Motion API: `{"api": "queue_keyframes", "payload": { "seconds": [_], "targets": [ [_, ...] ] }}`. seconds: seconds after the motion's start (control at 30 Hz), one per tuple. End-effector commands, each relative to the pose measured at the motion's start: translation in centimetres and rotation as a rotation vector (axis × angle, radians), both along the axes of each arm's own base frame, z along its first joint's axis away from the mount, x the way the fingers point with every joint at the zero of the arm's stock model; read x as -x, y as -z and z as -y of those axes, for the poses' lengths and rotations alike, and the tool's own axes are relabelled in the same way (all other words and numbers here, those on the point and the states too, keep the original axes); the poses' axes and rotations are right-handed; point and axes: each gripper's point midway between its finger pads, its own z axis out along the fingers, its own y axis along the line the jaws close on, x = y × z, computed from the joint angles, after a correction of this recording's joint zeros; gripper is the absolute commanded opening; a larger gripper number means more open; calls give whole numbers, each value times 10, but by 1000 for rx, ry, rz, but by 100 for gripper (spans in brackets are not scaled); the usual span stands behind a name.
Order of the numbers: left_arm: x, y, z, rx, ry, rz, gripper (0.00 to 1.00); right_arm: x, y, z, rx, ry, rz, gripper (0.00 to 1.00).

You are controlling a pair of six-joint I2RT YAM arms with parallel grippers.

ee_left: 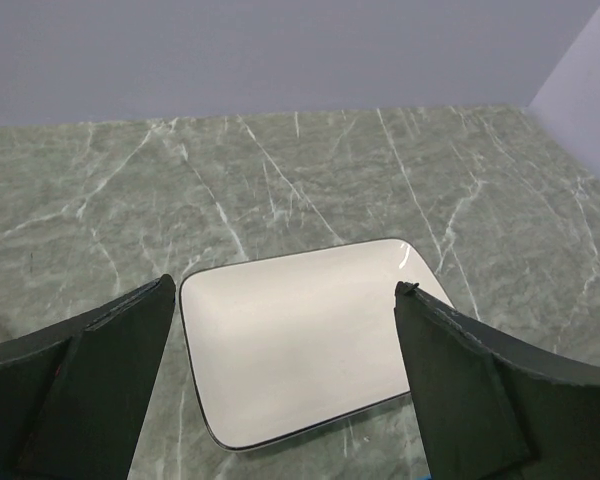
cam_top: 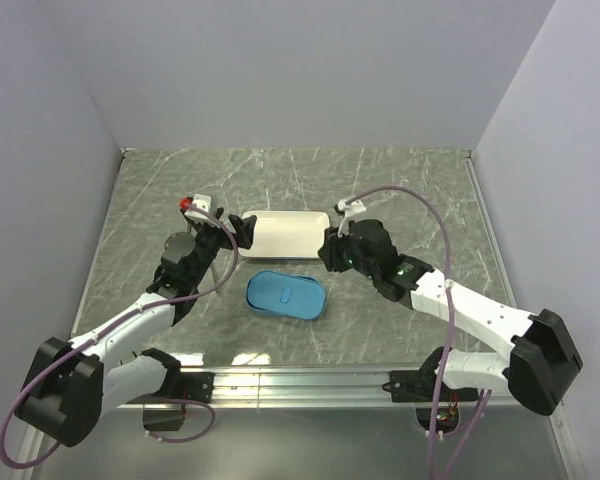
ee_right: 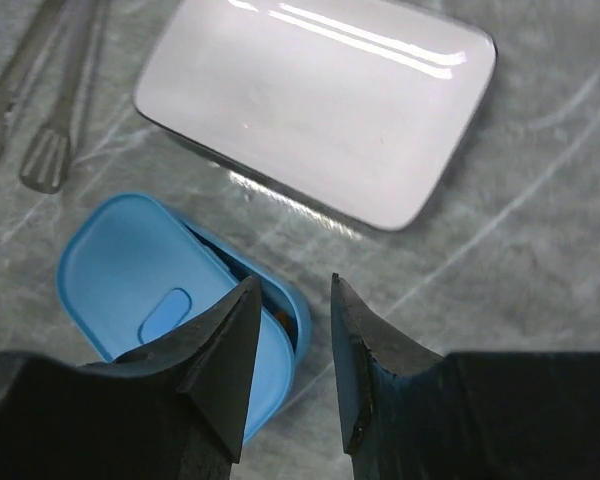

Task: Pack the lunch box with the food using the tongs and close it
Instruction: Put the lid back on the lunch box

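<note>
The blue lunch box (cam_top: 286, 295) sits on the marble table in front of the plate. Its lid (ee_right: 150, 285) lies slightly askew on it, leaving a gap at the right edge (ee_right: 298, 315). An orange bit of food (ee_right: 280, 318) shows through that gap; the rest of the food is hidden. The grey tongs (ee_right: 48, 155) lie flat on the table left of the box. My right gripper (ee_right: 293, 285) hovers open over the box's right end, nothing between its fingers. My left gripper (ee_left: 287, 285) is wide open and empty above the plate's left end.
An empty white rectangular plate (cam_top: 280, 235) (ee_left: 300, 340) (ee_right: 320, 100) lies just behind the box, between the two grippers. Grey walls enclose the table on three sides. A metal rail (cam_top: 300, 380) runs along the near edge.
</note>
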Motion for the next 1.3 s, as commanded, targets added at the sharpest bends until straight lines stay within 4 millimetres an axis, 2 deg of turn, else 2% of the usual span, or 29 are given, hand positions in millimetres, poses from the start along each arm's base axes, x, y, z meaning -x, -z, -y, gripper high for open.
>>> {"api": "queue_keyframes", "payload": {
  "seconds": [0.0,0.3,0.5,0.6,1.27],
  "targets": [
    [1,1,2,16,5,-25,97,2,27,14,-36,193,-109,41],
    [0,3,-2,14,-17,-29,98,29,64,14,23,237,-216,33],
    [1,3,-3,14,-23,-26,98,42,85,6,67,228,-291,29],
    [1,3,-4,12,-26,-25,98,46,90,6,88,237,-312,28],
    [1,4,-7,16,-44,-19,98,70,87,-2,76,221,-355,27]
  ]
}}
